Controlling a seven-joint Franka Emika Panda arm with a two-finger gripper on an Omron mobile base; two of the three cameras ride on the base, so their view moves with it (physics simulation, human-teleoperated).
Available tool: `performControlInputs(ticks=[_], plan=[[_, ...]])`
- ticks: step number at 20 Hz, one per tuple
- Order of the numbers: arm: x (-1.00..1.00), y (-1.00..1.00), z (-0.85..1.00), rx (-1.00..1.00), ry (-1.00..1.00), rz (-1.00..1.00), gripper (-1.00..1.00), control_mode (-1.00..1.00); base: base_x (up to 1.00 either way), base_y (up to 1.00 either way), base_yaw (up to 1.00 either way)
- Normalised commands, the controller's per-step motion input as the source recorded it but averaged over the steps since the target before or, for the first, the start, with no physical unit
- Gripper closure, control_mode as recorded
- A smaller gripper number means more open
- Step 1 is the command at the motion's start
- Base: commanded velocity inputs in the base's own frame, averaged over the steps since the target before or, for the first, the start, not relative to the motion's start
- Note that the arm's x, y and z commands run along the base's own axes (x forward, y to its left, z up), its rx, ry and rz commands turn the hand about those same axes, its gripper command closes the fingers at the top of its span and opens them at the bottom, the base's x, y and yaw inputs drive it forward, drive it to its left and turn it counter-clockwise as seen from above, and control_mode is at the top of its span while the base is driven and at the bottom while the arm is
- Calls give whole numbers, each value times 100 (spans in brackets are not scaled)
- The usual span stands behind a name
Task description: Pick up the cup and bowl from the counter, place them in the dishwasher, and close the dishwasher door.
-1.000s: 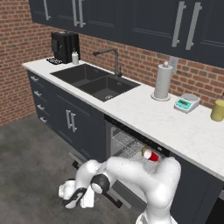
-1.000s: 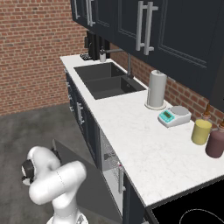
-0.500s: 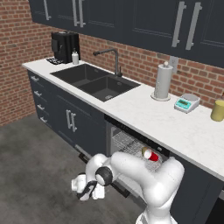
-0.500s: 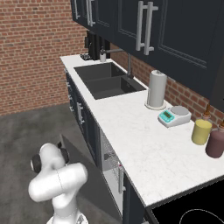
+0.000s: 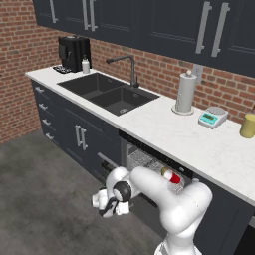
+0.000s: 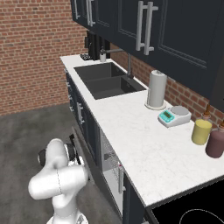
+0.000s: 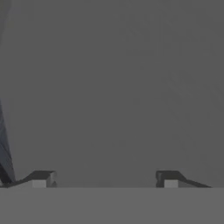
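The dishwasher (image 5: 149,162) stands open under the counter (image 5: 164,132), its pale wire rack showing. The red cup (image 5: 172,175) lies in that rack. The bowl is hidden. The dishwasher door (image 5: 108,163) is partly raised, its bar handle just above my hand; from the right it shows edge-on (image 6: 78,151) beside my arm. My gripper (image 5: 108,205) hangs low in front of the door. In the hand view my gripper (image 7: 105,179) is open, with fingertips (image 7: 41,179) wide apart, nothing between them, and a flat grey surface close ahead.
A double sink (image 5: 112,92) with a faucet (image 5: 130,69) is set in the counter to the left. A paper towel roll (image 5: 185,93), a scale (image 5: 212,117), a yellow canister (image 6: 201,132) and a maroon canister (image 6: 216,142) stand to the right. Grey floor (image 5: 45,199) lies left.
My arm has swung right, toward the dishwasher, and the hand has risen a little. The door's handle edge now sits higher and nearer the cabinet front. The fingers have drawn slightly closer.
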Motion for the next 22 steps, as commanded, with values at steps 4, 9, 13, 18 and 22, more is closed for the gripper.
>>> performControlInputs(ticks=[4,9,13,18,22], plan=[[100,-100,8,0,4,0,-100,-100,0,0,0],[100,-100,0,0,9,0,-100,-100,0,0,0],[100,-100,-5,0,11,0,-100,-100,0,0,0],[96,-88,-37,0,7,1,-100,-100,0,0,0],[57,-71,-30,0,0,6,-100,-100,0,0,0]])
